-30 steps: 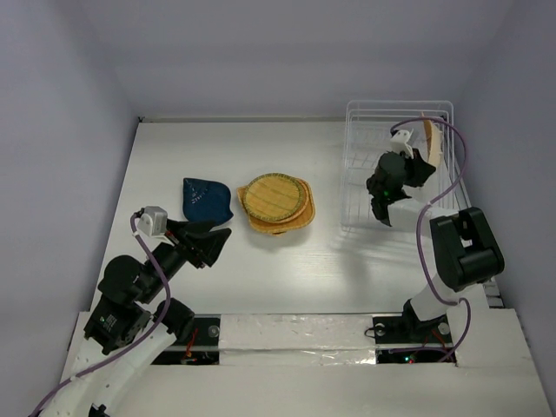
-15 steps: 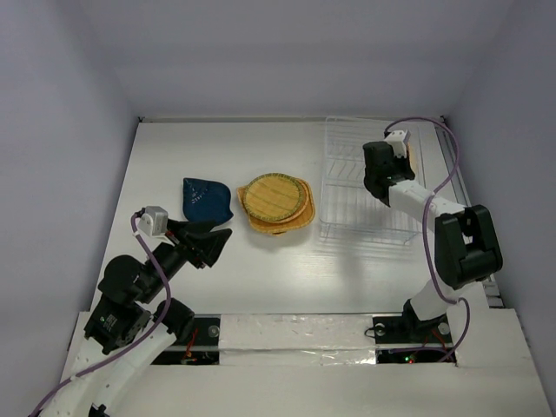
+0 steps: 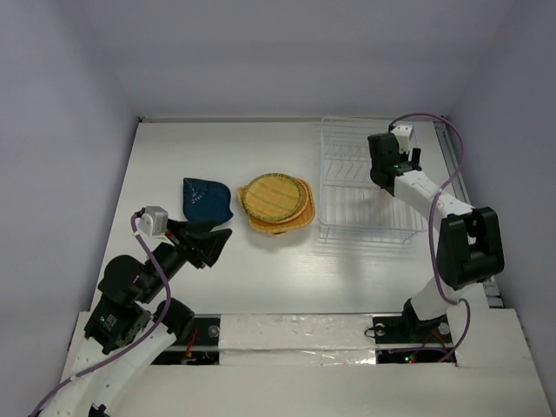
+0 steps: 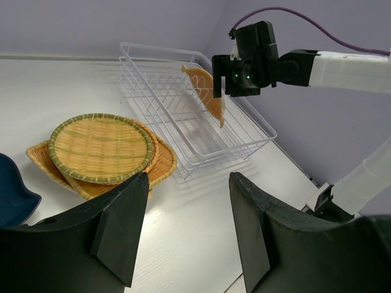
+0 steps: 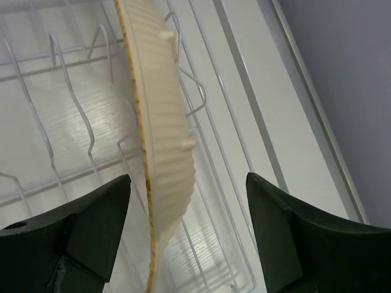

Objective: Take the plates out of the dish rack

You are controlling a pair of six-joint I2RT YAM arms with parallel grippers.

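Note:
The white wire dish rack [image 3: 347, 217] lies flat at the right of the table. One orange-yellow leaf-shaped plate [image 4: 206, 91] stands on edge in it. My right gripper [image 5: 188, 180] is open and straddles that plate [image 5: 164, 140], whose pale ribbed underside shows edge-on between the fingers without touching them. In the top view the right gripper [image 3: 382, 174] sits over the rack's far part. A dark blue plate [image 3: 206, 198] and a round ribbed plate [image 3: 271, 196] stacked on a rounded-square one [image 3: 300, 221] lie on the table. My left gripper [image 3: 207, 243] hangs open and holds nothing, near the stack.
The rack's right side runs close to the table's right rim [image 5: 293, 91] and the side wall. The right arm's purple cable [image 3: 452, 165] loops over the rack's right edge. Bare white tabletop [image 4: 201, 232] lies under the left gripper [image 4: 189, 183].
The rack, tipped up at the right a second ago, now lies flat and further left. My right gripper has moved toward the back and opened around the standing plate. The left arm is still.

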